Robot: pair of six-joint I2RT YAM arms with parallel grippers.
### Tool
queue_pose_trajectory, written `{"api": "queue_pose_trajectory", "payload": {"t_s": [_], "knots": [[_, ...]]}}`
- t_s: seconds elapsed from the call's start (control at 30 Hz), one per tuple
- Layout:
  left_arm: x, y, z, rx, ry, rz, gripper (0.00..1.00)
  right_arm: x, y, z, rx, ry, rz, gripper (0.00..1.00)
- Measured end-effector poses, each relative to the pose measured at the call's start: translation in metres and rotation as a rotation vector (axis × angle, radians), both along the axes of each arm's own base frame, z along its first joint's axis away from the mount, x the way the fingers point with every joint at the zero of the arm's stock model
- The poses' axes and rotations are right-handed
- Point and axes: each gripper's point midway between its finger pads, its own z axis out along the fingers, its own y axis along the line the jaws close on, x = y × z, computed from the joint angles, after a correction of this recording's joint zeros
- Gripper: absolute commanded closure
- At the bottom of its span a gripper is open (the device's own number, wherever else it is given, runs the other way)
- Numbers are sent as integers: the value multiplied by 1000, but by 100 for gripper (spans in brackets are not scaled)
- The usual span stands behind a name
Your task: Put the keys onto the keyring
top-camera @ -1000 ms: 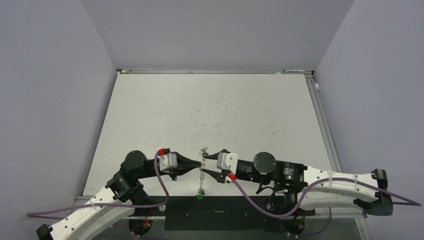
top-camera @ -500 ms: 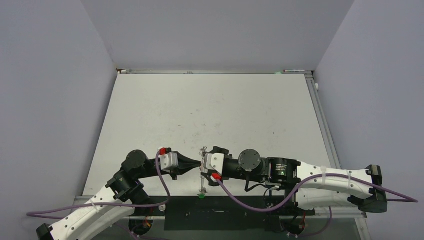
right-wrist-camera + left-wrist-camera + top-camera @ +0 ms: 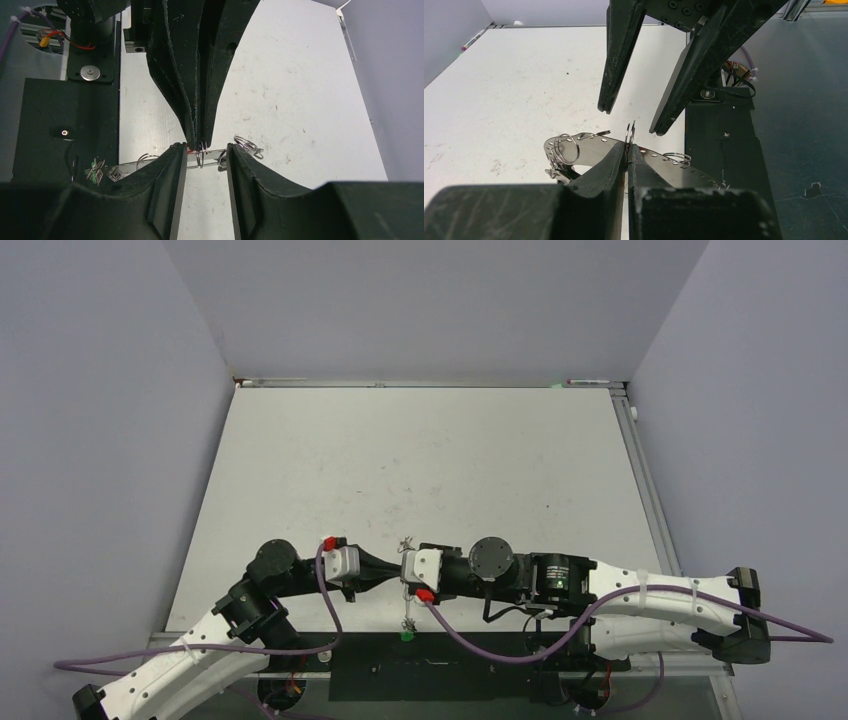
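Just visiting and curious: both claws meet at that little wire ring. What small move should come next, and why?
Probably close the right gripper gently on the small ring. The left gripper is shut on it, and the right fingers stand open on either side, not touching.

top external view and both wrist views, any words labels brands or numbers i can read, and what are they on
No text reads clearly in any view.
Label on the right arm's black joint housing: pale print beside a green dot, too small to read.
Wrist views: no words, numbers or signs in sight.
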Motion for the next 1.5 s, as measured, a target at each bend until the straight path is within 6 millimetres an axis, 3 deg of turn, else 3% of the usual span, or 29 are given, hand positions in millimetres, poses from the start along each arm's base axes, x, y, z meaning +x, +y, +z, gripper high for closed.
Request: {"api": "queue_pose_trajectory", "payload": {"t_s": [0.67, 0.8, 0.9, 1.0, 1.13, 1.23, 1.5], "knots": [[-1, 0, -2, 9, 6, -3, 100, 4, 2, -14, -46, 9, 11, 74], [-2, 0, -3, 13, 7, -4, 100, 4, 4, -22, -71, 20, 18, 80], [-1, 0, -5, 19, 9, 1, 100, 3, 4, -24, -80, 25, 28, 90], [0, 0, -6, 23, 6, 8, 100, 2, 4, -25, -86, 27, 31, 88], [0, 0, -4, 23, -3, 8, 100, 3, 3, -23, -87, 31, 28, 76], [0, -1, -3, 21, -7, 5, 100, 4, 4, -21, -84, 29, 29, 74], [0, -1, -2, 22, -14, 6, 100, 3, 3, -21, -88, 34, 36, 94]]}}
